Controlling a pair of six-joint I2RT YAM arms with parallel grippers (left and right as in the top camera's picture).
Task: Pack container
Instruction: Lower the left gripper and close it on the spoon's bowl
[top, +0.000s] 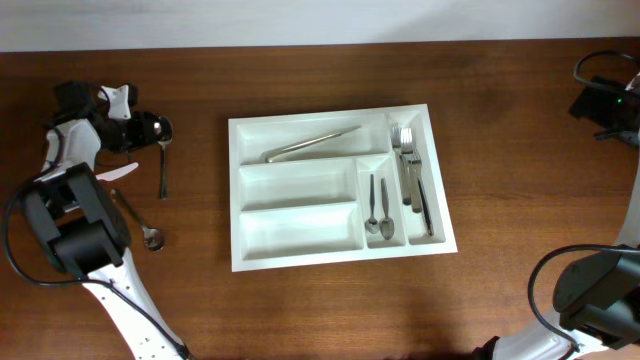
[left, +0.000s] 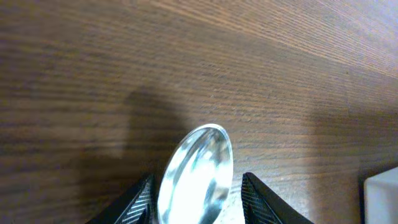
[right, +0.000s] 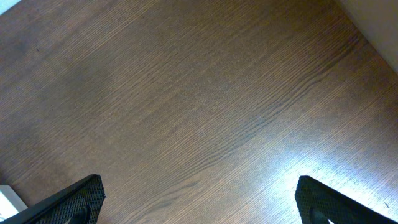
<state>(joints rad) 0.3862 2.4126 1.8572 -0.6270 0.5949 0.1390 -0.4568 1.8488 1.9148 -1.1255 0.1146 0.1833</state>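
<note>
The white container (top: 335, 256) lies mid-table; a corner of it shows in the left wrist view (left: 384, 190). It holds a long metal utensil (top: 312, 145) in its top compartment, forks (top: 408, 165) in the narrow right one and two small spoons (top: 377, 208) in the short one. My left gripper (top: 155, 130) is far left of the container. Its fingers (left: 196, 199) are part open around the bowl of a metal spoon (left: 198, 171), whose handle runs toward the front (top: 163, 175). My right gripper (right: 199, 190) is open and empty over bare wood at the far right (top: 600, 102).
Another spoon (top: 142, 225) lies on the table in front of the left gripper, beside the left arm's base. A pale flat utensil (top: 120, 172) lies partly under the left arm. The table's back edge is close behind both grippers.
</note>
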